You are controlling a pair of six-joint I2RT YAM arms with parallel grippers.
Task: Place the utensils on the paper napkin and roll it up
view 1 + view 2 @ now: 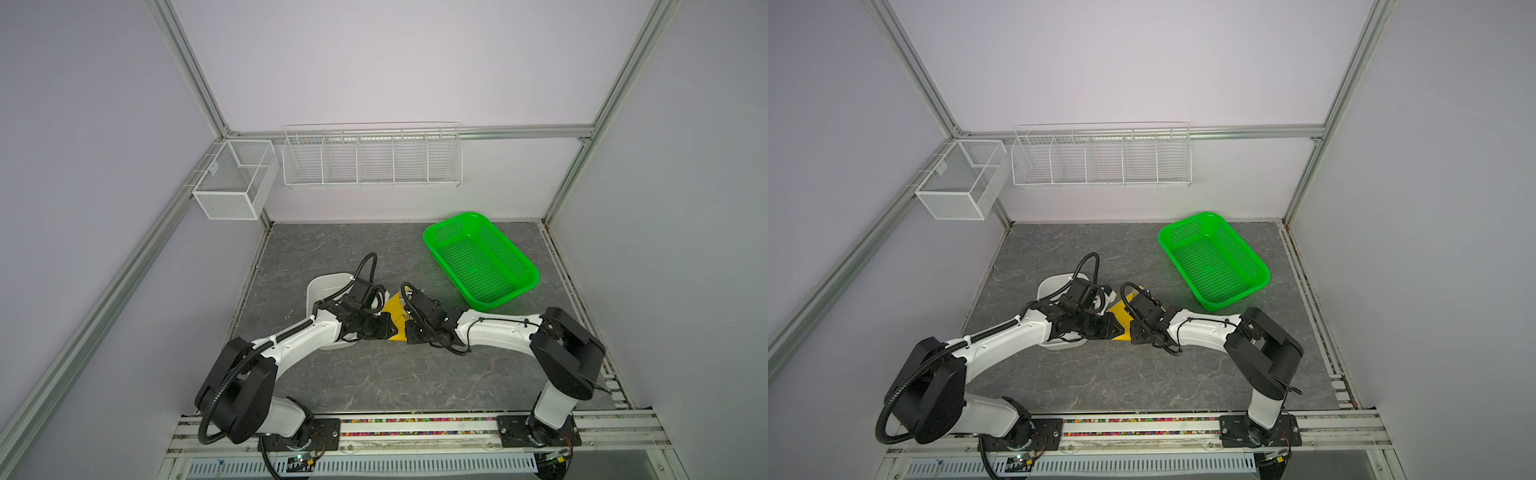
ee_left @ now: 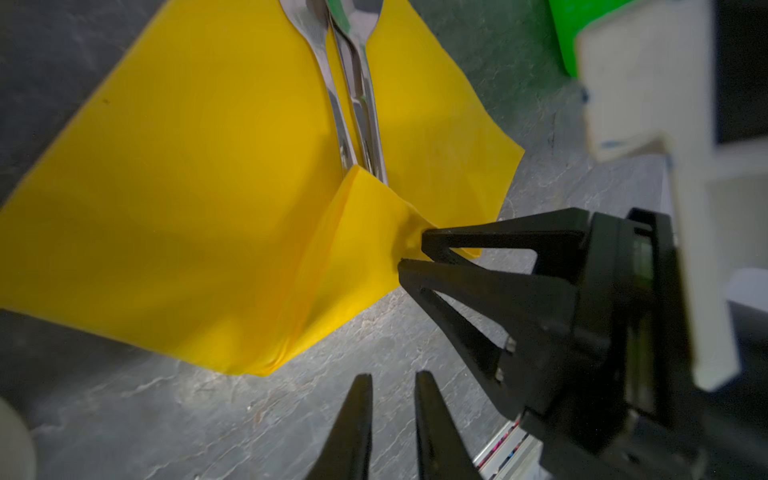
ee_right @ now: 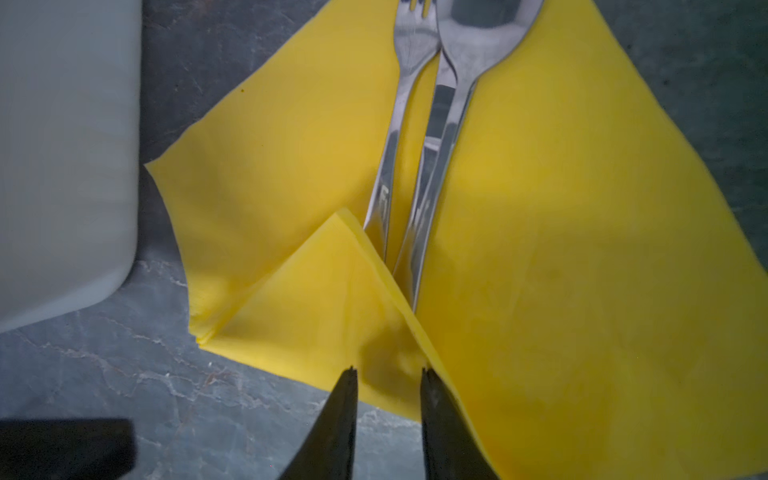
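The paper napkin [image 3: 561,249] lies yellow on the grey table between both wrists, and shows in both top views [image 1: 392,309] [image 1: 1119,311]. The utensils, a fork [image 3: 409,54], a knife and a spoon [image 3: 478,45], lie side by side along its middle [image 2: 357,104]. The napkin's near corner is folded up over their handle ends. My right gripper [image 3: 389,372] is open at that fold, and the left wrist view shows its tips [image 2: 411,253] apart. My left gripper [image 2: 392,380] hovers open over bare table just short of the napkin, holding nothing.
A white oblong tray [image 1: 328,286] sits just left of the napkin, partly under my left arm. A green perforated basket [image 1: 480,259] stands at the back right. White wire racks [image 1: 372,160] hang on the rear wall. A rail runs along the table's front edge.
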